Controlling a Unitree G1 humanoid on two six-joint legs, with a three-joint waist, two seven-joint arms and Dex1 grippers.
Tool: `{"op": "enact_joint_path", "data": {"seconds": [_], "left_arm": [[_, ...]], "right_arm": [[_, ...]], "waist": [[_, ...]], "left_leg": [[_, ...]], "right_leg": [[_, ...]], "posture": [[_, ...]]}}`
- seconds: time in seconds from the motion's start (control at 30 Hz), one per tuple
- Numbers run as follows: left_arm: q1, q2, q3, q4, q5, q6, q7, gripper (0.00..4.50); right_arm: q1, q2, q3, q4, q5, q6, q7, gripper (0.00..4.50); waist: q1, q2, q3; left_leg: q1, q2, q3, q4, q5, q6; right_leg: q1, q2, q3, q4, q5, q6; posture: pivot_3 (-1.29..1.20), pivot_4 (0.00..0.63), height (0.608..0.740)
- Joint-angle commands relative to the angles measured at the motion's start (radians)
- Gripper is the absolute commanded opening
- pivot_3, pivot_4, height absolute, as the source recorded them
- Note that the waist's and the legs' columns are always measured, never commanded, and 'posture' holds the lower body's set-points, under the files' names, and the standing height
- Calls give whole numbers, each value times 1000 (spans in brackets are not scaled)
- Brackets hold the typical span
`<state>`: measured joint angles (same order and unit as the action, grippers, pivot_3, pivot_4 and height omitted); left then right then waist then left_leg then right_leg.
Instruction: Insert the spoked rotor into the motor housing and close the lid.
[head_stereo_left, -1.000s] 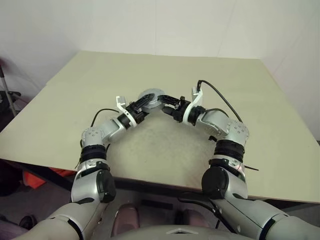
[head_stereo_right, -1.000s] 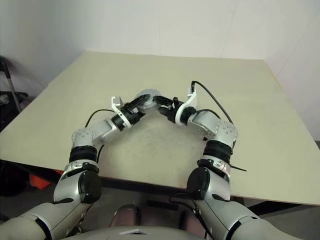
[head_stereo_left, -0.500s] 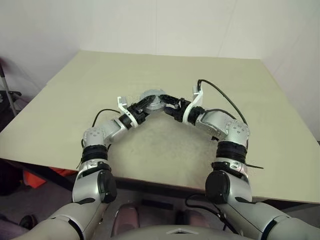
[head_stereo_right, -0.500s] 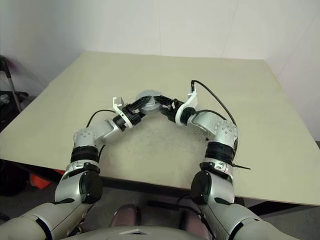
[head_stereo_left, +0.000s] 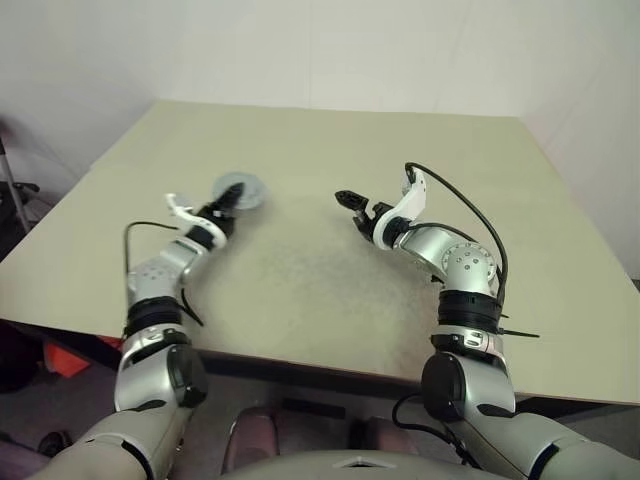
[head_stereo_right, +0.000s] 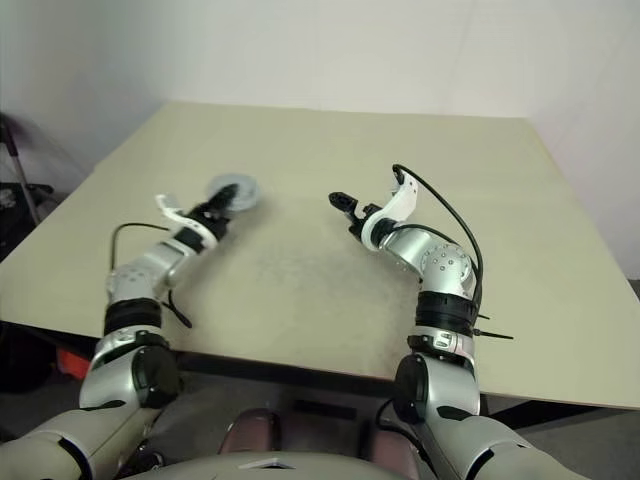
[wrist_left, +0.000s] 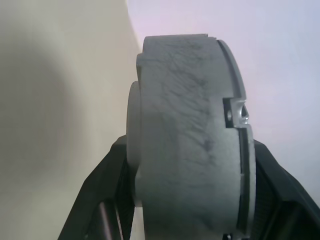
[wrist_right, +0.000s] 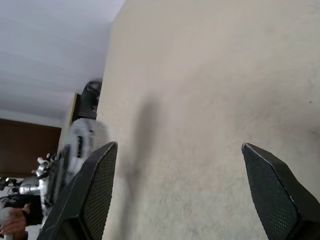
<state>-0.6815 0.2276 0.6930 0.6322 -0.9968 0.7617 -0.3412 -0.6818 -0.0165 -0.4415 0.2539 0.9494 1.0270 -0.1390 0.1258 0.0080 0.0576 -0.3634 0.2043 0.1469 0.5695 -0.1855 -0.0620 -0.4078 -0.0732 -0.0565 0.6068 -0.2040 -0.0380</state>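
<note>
Motor housing (head_stereo_left: 240, 190), lid apparently already on, is pinched between the left gripper (head_stereo_left: 222, 205) fingers, out at the table's (head_stereo_left: 330, 290) left side and seemingly just above its surface. Right gripper (head_stereo_left: 352, 203) stands spread and empty near the table's middle. Judged step: assembly closed, carried aside; next calls for setting it down flat and letting go. Earlier both grippers met on the housing at mid-table; since then the right has released and the left has swung away.

Both arms are silver metal with black joint bands. White wrist brackets carry looping black cables. The fingers (wrist_right: 277, 192) are black and textured.
</note>
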Motion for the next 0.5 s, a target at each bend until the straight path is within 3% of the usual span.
{"op": "enact_joint_path", "data": {"seconds": [0.03, 0.5], "left_arm": [[-5, 42, 23, -22, 3, -47, 17, 2295], [-7, 70, 28, 75, 76, -119, 86, 2295]], "right_arm": [[-14, -7, 3, -23, 20, 9, 36, 4466], [-46, -11, 27, 35, -16, 5, 84, 4466]], "waist": [[5, 0, 0], [-1, -4, 1]], "left_leg": [[-1, 0, 0, 1, 0, 0], [-2, 1, -1, 7, -1, 2]], "right_leg": [[0, 0, 0, 0, 0, 0], [1, -1, 0, 1, 3, 2]], "posture": [[0, 0, 740], [0, 0, 740]]}}
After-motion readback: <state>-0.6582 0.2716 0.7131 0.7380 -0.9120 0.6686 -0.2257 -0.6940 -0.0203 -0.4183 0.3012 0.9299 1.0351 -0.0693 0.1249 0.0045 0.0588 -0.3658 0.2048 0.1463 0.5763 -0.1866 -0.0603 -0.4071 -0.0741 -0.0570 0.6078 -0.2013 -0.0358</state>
